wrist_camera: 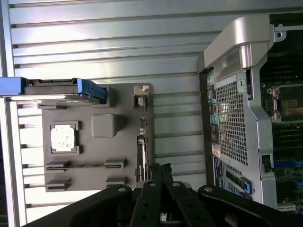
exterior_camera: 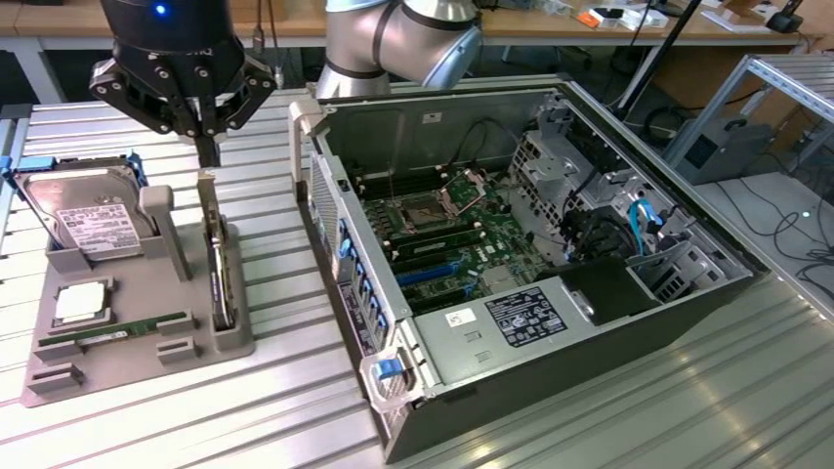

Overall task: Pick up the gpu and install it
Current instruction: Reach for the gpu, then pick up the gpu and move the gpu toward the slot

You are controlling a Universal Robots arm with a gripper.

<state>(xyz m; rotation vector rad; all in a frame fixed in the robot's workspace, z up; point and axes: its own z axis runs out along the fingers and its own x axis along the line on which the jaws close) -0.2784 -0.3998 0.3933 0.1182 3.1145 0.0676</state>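
On the ribbed metal desk [exterior_camera: 156, 430], a grey tray [exterior_camera: 131, 366] at the exterior view's left holds the gpu [exterior_camera: 219, 264] standing on edge, along the side facing an open computer case [exterior_camera: 431, 122]. Just above the card's far end hangs the claw [exterior_camera: 206, 147], pinched together and empty.

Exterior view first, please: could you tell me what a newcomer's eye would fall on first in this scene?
The open computer case dominates the exterior view's right, its green motherboard laid bare. At the exterior view's left, the black gripper hangs shut just above the gpu, which stands edge-on in a grey tray beside a hard drive.
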